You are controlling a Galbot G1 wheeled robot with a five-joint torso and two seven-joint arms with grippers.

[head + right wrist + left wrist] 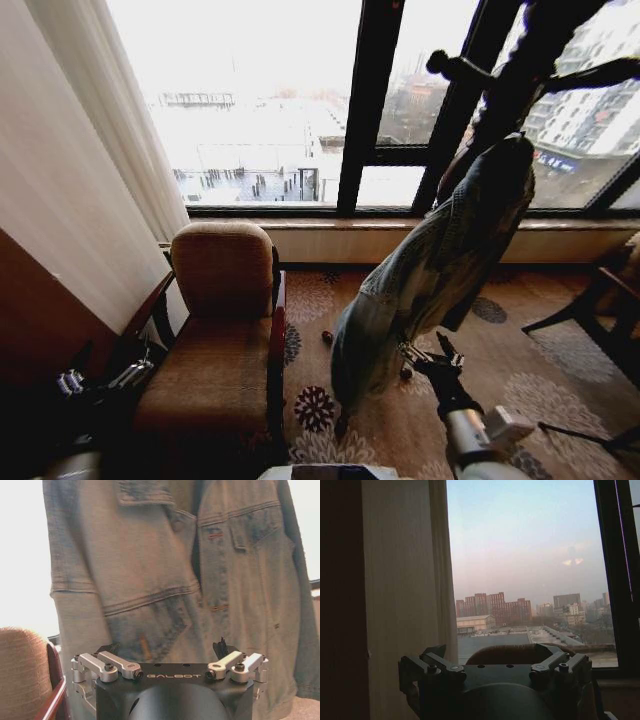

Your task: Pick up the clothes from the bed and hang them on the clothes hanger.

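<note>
Head view: jacket (440,270) hanging in front of the window (260,100), slung at a slant from a dark stand (540,50) at upper right, hem drooping toward the patterned carpet (400,420) just beside the armchair (220,330). No bed here; hanger itself not to be made out among the dark bars. Right gripper (428,352) raised close under the hem, near the cloth, contact not certain from this angle. Left gripper (100,380) parked low at the left, beside the armchair's arm. Left wrist view: left gripper (495,667) with jaws spread wide and nothing between them, facing a curtain (405,580) and the skyline beyond the glass; top of the armchair's back (515,654) just past the fingers. Right wrist view: right gripper (170,662) with jaws apart and empty, pointed straight at the jacket's front (175,570), chest pockets and button placket plain, lower panel hanging just beyond the fingertips; edge of the armchair (27,670) to one side. Judging by the look of it: soft, limp denim, fairly heavy for cloth, prone to swing and to slip off a narrow support if tugged sideways. Not fragile, not slick. Best taken at a doubled seam, such as the hem band, the placket or the collar, where thick layers give the pads something firm to pinch; single flat panels likely to bunch and slide.
</note>
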